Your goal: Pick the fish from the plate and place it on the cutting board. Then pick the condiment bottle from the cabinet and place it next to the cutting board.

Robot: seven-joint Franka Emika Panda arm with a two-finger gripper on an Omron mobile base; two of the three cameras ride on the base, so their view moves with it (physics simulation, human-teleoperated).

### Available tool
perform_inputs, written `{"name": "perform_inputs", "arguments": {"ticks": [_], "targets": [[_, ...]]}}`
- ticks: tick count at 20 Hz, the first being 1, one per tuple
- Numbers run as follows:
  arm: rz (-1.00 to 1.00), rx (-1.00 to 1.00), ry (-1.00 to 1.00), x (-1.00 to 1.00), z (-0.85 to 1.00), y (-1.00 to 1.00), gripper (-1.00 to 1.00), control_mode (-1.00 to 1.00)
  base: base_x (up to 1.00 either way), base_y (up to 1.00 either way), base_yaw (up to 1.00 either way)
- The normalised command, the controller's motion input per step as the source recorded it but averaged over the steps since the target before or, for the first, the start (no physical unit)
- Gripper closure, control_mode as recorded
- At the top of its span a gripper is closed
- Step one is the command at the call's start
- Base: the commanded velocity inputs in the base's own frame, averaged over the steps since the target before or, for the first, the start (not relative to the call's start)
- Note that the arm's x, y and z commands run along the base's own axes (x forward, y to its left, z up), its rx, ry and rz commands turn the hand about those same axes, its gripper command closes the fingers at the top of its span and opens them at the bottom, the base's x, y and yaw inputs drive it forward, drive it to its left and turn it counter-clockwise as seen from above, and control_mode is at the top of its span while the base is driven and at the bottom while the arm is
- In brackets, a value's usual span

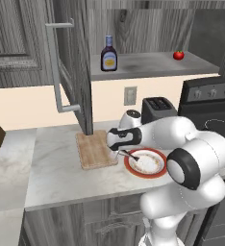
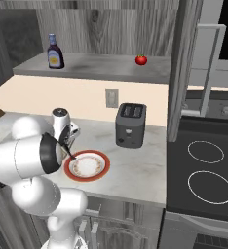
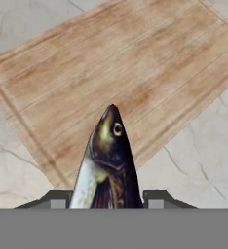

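I see the fish (image 3: pixel 108 160) pinched tight in my gripper (image 3: pixel 106 198), head pointing out over the near edge of the cutting board (image 3: pixel 111 73). The plate (image 1: pixel 145 163) sits just beside the board on the counter (image 1: pixel 56 178). The bottle (image 1: pixel 108 54) stands on the cabinet (image 1: pixel 148 64) shelf.

No text, brand, number or sign can be read anywhere. The condiment bottle (image 1: pixel 108 54) on the cabinet shelf (image 1: pixel 148 63) carries a pale label on its front, but whatever is printed there is too small and blurred to make out from either base view. The stove's control panel (image 1: pixel 210 91) shows round knobs with no legible markings. The toaster (image 2: pixel 130 124) bears no readable lettering.
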Motion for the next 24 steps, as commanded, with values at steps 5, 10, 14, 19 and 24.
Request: {"name": "perform_inputs", "arguments": {"ticks": [5,10,14,19,24], "targets": [[0.00,0.00,0.00,0.11,0.00,0.32,1.00,-1.00,0.00,0.00,0.00],[0.00,0.00,0.00,0.14,0.00,0.30,1.00,-1.00,0.00,0.00,0.00],[0.00,0.00,0.00,0.22,0.00,0.26,1.00,-1.00,0.00,0.00,0.00],[0.00,0.00,0.00,0.24,0.00,0.14,1.00,-1.00,0.00,0.00,0.00],[0.00,0.00,-0.01,0.26,-0.02,0.12,1.00,-1.00,0.00,0.00,0.00]]}}
